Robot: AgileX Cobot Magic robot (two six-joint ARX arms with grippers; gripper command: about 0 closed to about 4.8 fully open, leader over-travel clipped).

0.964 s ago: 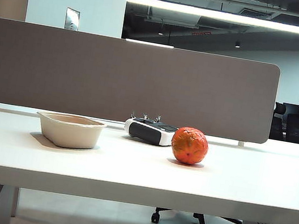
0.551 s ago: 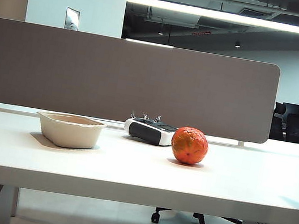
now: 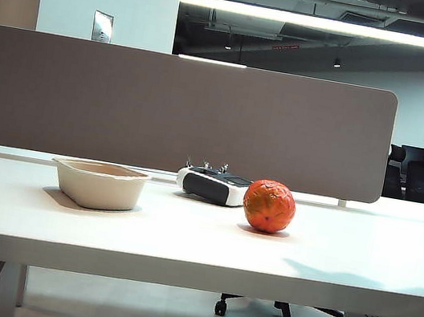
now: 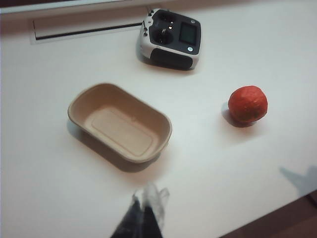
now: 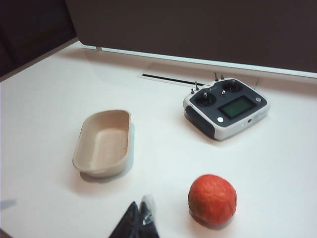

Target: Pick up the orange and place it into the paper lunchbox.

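The orange (image 3: pixel 269 206) rests on the white table, right of centre, with nothing touching it. The paper lunchbox (image 3: pixel 99 187) stands empty to its left. Only the tips of both grippers show in the exterior view. In the left wrist view my left gripper (image 4: pixel 148 197) hovers shut and empty above the table, short of the lunchbox (image 4: pixel 121 130), with the orange (image 4: pixel 247 104) farther off to the side. In the right wrist view my right gripper (image 5: pixel 141 207) is shut and empty, high above the table, with the orange (image 5: pixel 212 199) close beside its tips and the lunchbox (image 5: pixel 101 144) beyond.
A white-and-black remote controller (image 3: pixel 211 185) lies behind the orange, near the grey partition (image 3: pixel 179 112). The table's front edge (image 3: pixel 177 271) runs across the view. An office chair base (image 3: pixel 284 313) shows under the table.
Arm shadows have spread onto the table at the front right, and small arm parts now show at the top edge. The orange, lunchbox and remote have not moved.
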